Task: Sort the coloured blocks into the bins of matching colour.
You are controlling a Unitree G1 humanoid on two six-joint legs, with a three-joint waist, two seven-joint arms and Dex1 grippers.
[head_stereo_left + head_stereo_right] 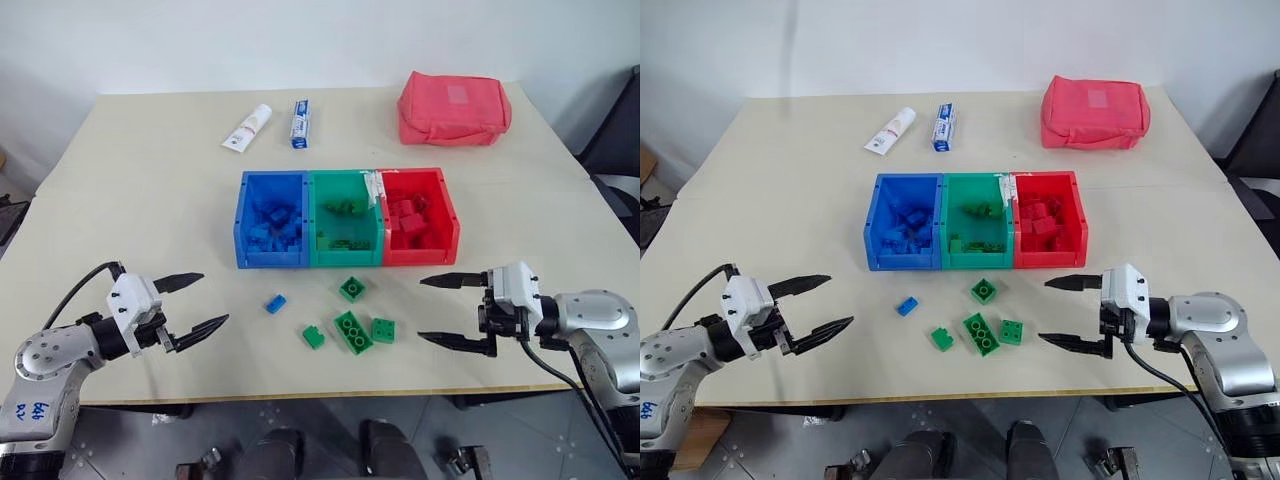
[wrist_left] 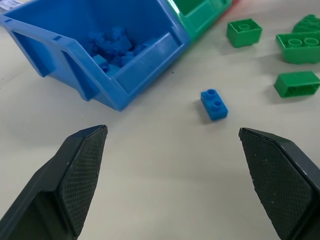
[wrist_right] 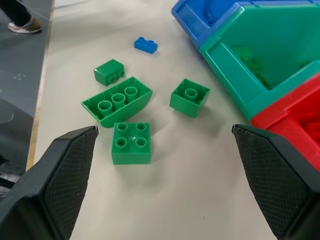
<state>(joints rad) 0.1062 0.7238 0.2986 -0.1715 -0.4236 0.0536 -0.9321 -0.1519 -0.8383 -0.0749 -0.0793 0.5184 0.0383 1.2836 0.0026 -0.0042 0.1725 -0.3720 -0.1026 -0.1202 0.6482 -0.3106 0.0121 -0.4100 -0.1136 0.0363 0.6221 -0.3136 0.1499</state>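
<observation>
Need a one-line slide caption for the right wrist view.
Open right claw hovers over four loose green bricks and one blue brick beside the bins.

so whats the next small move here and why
Probably bring the left gripper forward and down over the small blue brick. Its fingers are open and hold nothing, the brick lies alone on the table just ahead of it, and the blue bin is close behind. The right gripper, also open, could then take the green bricks.

loose green blocks [image 1: 352, 331] and blue block [image 1: 275, 303] before bins [image 1: 346, 262].
</observation>
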